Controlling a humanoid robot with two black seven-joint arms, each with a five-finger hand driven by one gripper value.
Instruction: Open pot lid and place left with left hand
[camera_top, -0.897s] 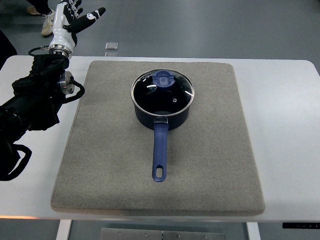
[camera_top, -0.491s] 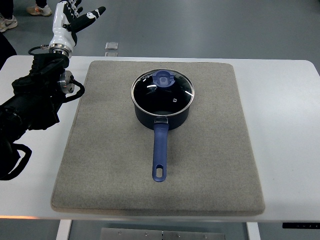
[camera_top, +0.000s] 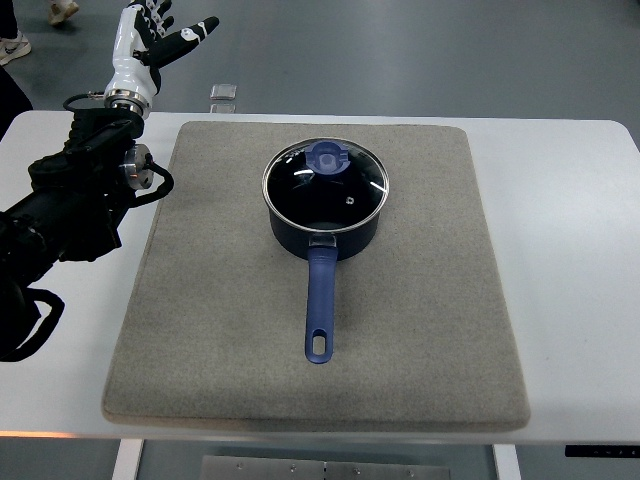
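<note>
The pot (camera_top: 324, 215) sits mid-mat (camera_top: 200, 330) on the bench (camera_top: 570, 250), its glass lid (camera_top: 325, 185) seated, blue knob (camera_top: 327, 157) toward the rim's far side. The left hand (camera_top: 150, 40) hovers well apart at far left, fingers spread, empty. The lid looks rigid, slick and breakable, so pinching the knob seems safest.

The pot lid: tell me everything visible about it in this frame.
The lid is round clear glass with a metal rim and a blue knob set toward its far edge in this view. It sits closed and level on the dark blue pot, on the grey mat. Nothing else touches it; the left hand is far off, fingers spread.
</note>
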